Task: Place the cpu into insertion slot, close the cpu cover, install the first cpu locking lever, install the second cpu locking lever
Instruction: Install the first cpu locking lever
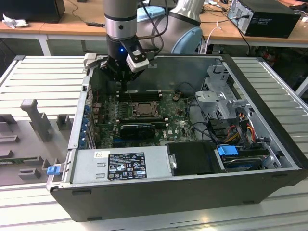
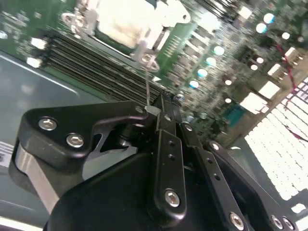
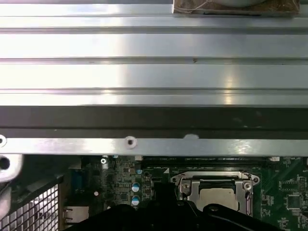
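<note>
Above the motherboard's rear edge, the gripper (image 1: pixel 123 85) hovers with fingers pressed together, holding nothing. Just beside it, the cpu (image 3: pixel 219 197) sits in the insertion slot (image 1: pixel 143 109), cpu cover (image 3: pixel 214 179) lowered.

The power supply label (image 1: pixel 126 166) carries print too small to read.

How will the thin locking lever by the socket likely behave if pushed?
The locking lever looks like thin bare wire, so it is probably springy and slippery against the gripper. Its far end sits at the insertion slot, so it should pivot rather than slide free.
</note>
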`<state>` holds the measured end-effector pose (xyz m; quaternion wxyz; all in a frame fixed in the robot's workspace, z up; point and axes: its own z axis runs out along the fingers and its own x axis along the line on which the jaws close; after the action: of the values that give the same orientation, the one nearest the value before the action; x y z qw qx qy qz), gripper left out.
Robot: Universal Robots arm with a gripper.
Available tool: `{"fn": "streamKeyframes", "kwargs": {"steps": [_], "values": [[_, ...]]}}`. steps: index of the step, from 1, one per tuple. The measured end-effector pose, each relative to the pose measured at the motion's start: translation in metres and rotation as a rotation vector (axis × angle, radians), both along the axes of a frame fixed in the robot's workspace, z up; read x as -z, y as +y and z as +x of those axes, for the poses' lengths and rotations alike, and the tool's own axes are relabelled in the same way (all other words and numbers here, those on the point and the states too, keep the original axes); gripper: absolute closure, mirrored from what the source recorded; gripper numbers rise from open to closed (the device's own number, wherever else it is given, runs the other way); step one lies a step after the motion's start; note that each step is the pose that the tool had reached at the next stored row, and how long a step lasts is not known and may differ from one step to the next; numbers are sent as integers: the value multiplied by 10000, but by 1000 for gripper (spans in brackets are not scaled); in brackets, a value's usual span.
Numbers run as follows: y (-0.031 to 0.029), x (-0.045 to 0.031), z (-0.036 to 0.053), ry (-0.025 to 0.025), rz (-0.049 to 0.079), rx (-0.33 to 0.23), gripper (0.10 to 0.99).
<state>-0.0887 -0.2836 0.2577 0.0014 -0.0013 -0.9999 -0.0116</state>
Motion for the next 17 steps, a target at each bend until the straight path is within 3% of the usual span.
{"fn": "streamKeyframes", "kwargs": {"steps": [3, 6, 7, 8, 9, 11, 17], "values": [[11, 10, 160, 4, -23, 1, 980], [12, 30, 392, 13, -26, 1, 980], [12, 29, 422, 20, 18, 0, 980], [12, 30, 433, 22, 149, 0, 980], [9, 30, 434, 22, 415, 0, 980], [-1, 33, 434, 23, 760, -1, 980], [-21, 132, 447, 4, 796, -4, 980]]}}
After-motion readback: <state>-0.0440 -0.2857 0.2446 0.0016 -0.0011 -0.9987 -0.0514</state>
